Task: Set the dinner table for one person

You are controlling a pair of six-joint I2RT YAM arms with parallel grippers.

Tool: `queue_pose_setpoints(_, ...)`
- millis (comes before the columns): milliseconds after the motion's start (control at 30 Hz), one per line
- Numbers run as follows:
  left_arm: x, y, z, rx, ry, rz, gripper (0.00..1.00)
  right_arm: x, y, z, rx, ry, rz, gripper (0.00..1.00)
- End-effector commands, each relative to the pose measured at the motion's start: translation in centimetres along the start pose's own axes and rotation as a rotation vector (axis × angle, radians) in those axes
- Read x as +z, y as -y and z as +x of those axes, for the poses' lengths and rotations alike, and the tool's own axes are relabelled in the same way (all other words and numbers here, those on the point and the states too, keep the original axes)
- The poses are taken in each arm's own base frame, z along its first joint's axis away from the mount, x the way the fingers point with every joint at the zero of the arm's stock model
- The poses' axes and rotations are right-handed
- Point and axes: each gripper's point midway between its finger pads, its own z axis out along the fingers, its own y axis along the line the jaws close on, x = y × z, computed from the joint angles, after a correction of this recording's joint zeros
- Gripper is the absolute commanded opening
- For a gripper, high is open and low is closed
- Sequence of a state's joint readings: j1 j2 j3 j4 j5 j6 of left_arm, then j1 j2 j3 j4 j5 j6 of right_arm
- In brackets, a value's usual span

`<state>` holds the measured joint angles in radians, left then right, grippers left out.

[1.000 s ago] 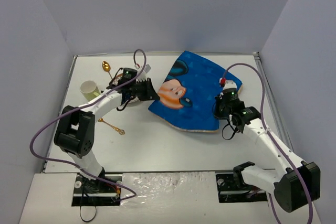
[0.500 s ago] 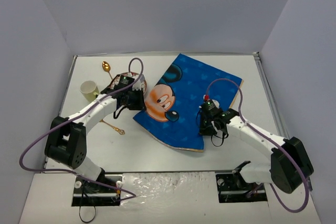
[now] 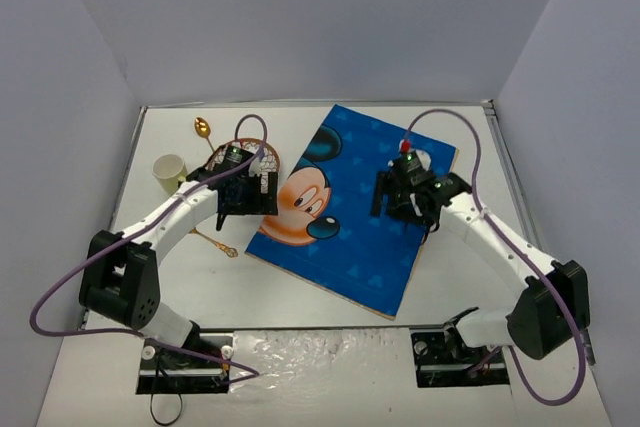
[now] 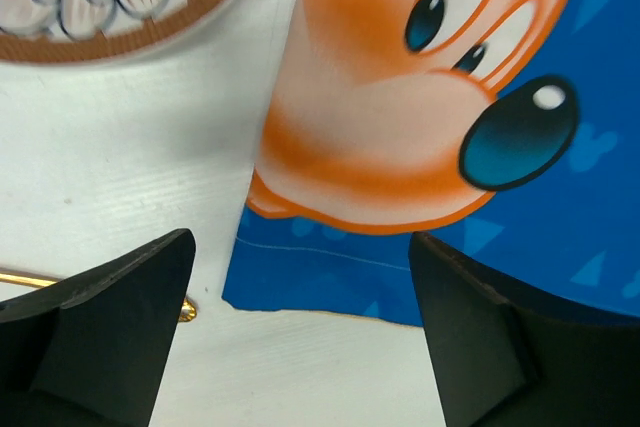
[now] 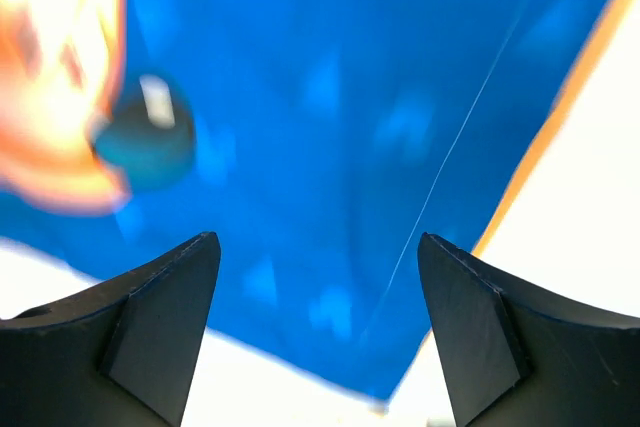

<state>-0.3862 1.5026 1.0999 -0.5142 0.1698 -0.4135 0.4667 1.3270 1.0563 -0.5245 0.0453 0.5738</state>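
The dinner table (image 3: 470,277) is a white top with a thin grey rim. A blue cartoon-mouse placemat (image 3: 350,237) lies flat on its middle, turned at an angle. My left gripper (image 3: 249,207) hovers open at the mat's left edge, next to the patterned plate (image 3: 262,153). In the left wrist view the left gripper (image 4: 300,347) holds nothing, with the placemat's near-left corner (image 4: 330,277) and plate rim (image 4: 110,17) ahead. My right gripper (image 3: 398,203) is open above the mat's right half. In the right wrist view the right gripper (image 5: 315,332) is empty over the blue mat (image 5: 330,147).
A pale yellow cup (image 3: 168,169) stands at the left. A gold spoon (image 3: 203,128) lies at the back left. A second gold utensil (image 3: 214,242) lies near the mat's left corner, its tip (image 4: 187,309) beside my left finger. Grey walls enclose the table.
Both grippers opened and let go of the placemat, which now lies flat, nearer the front. The right arm swung back over the mat's right half.
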Motion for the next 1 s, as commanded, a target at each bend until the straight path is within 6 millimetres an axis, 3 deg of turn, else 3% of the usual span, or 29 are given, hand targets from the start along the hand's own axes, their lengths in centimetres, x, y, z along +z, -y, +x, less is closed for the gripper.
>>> queue_pose_setpoints(0,-3.8,2.5,-4.6,0.040,0.179,0.035,0.87,0.1,4.6,-7.8,-0.029,0.140,0.179,0.75)
queue_pose_setpoints(133,-2.7,4.9,-3.8,0.059,0.176,0.061,0.87,1.0,5.9,-14.0,-0.006,0.183,0.185,0.75)
queue_pose_setpoints(233,-1.1,6.0,-2.8,0.062,0.158,0.061,0.87,3.1,8.0,-17.8,0.029,0.220,0.212,0.74)
queue_pose_setpoints(300,0.5,6.3,-2.0,0.056,0.136,0.056,0.87,5.8,9.9,-19.0,0.057,0.207,0.229,0.73)
queue_pose_setpoints(467,3.7,6.2,-1.0,0.057,0.104,0.018,0.87,10.0,13.1,-22.1,0.132,0.251,0.228,0.64)
queue_pose_setpoints(600,5.8,5.6,-0.4,0.069,0.075,-0.019,0.86,13.0,15.9,-23.0,0.164,0.263,0.266,0.55)
queue_pose_setpoints(700,6.9,5.2,0.0,0.071,0.057,-0.033,0.86,14.7,16.8,-22.7,0.162,0.258,0.282,0.53)
queue_pose_setpoints(833,8.4,4.7,0.9,0.070,0.016,-0.055,0.86,17.3,17.9,-21.6,0.171,0.233,0.304,0.50)
queue_pose_setpoints(967,9.4,3.5,1.4,0.056,-0.007,-0.117,0.86,18.7,20.5,-19.3,0.216,0.211,0.412,0.39)
